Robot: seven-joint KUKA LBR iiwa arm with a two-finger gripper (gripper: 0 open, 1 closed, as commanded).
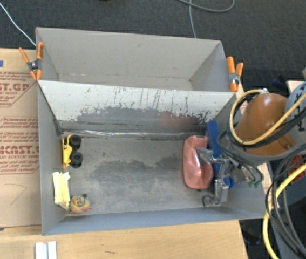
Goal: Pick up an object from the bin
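Arm (263, 124) reaches in low, end effector (216, 178) beside the pink lump (195, 165); grip unclear.

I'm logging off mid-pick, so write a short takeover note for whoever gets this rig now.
Gripper: down in the bin at the view's right end, close beside the pink lump. Its grip cannot be judged.
Things: the yellow toy car lies by the left wall. The pale yellow piece and the small round thing sit in the near left corner.
Done: arm lowered to the pink lump.
Left: secure a thing and lift it out; nothing is visibly raised.
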